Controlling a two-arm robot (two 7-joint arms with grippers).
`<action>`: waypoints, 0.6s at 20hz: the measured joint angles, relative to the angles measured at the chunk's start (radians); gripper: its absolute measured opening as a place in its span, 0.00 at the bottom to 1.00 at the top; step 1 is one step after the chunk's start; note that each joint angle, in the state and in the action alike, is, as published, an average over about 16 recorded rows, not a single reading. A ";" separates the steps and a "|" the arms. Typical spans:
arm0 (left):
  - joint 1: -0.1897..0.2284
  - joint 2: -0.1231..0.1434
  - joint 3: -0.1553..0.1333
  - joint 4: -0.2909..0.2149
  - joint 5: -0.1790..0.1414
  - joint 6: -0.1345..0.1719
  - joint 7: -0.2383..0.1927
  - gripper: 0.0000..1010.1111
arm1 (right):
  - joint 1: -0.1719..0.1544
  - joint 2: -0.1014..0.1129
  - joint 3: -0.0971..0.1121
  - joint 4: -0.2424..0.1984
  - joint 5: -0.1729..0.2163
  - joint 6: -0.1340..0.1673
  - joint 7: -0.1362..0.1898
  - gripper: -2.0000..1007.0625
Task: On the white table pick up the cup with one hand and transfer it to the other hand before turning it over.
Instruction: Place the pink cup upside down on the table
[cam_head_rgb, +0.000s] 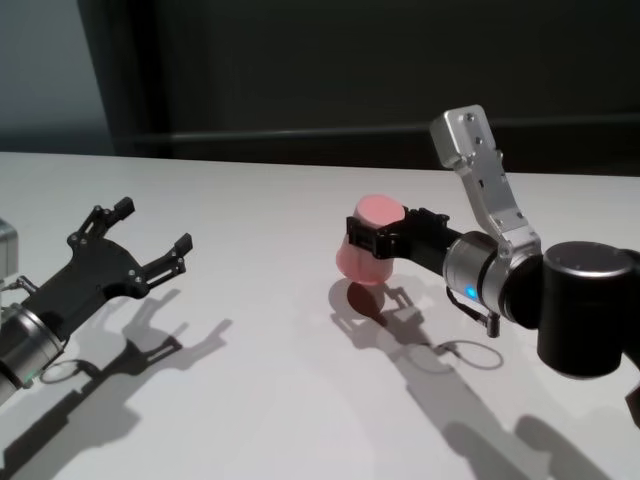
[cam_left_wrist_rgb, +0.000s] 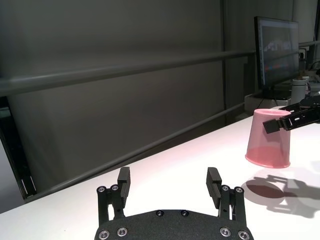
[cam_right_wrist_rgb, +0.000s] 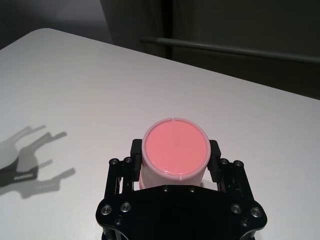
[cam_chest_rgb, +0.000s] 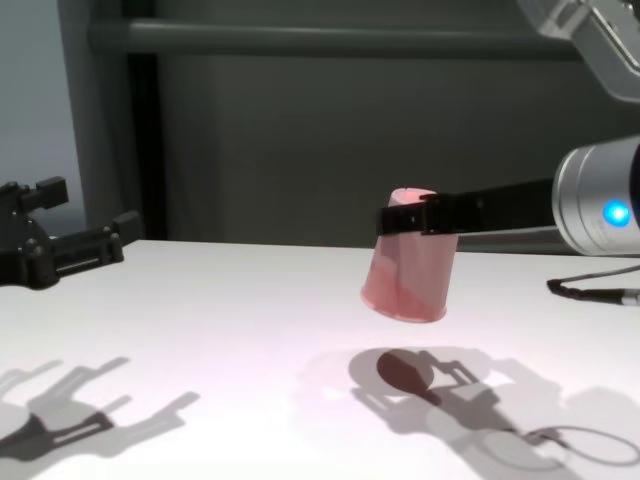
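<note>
My right gripper (cam_head_rgb: 368, 238) is clamped on the cup (cam_head_rgb: 370, 240), 1 finger (cam_right_wrist_rgb: 136, 150) on each side of it, close to its flat base. The cup is upside down: the base faces up and the wider rim points down at the white table (cam_head_rgb: 260, 210). It hangs clear of the tabletop, slightly tilted, with its dark shadow (cam_chest_rgb: 405, 372) lying on the surface just below it. In the scene the cup sits right of centre, about midway between the table's near and far edges.

My left gripper (cam_head_rgb: 150, 240) hovers over the left side of the table, well apart from the cup. Its 2 fingers (cam_left_wrist_rgb: 123, 182) are spread wide and nothing is between them. From its wrist view the cup (cam_left_wrist_rgb: 269, 138) shows farther off, pinched near the top by the other arm's black jaws.

Both arms throw shadows on the white surface: the left one's (cam_chest_rgb: 80, 410) falls near the table's near left edge, and the right one's (cam_head_rgb: 440, 350) runs under its forearm, with a thin cable loop traced in it.
</note>
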 joint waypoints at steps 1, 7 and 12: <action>0.000 0.000 0.000 0.000 0.000 0.000 0.000 0.99 | 0.001 -0.003 -0.005 0.004 -0.005 0.004 0.003 0.74; 0.000 0.000 0.000 0.000 0.000 0.000 0.000 0.99 | 0.008 -0.021 -0.027 0.025 -0.032 0.028 0.017 0.74; 0.000 0.000 0.000 0.000 0.000 0.000 0.000 0.99 | 0.010 -0.029 -0.036 0.037 -0.047 0.050 0.027 0.74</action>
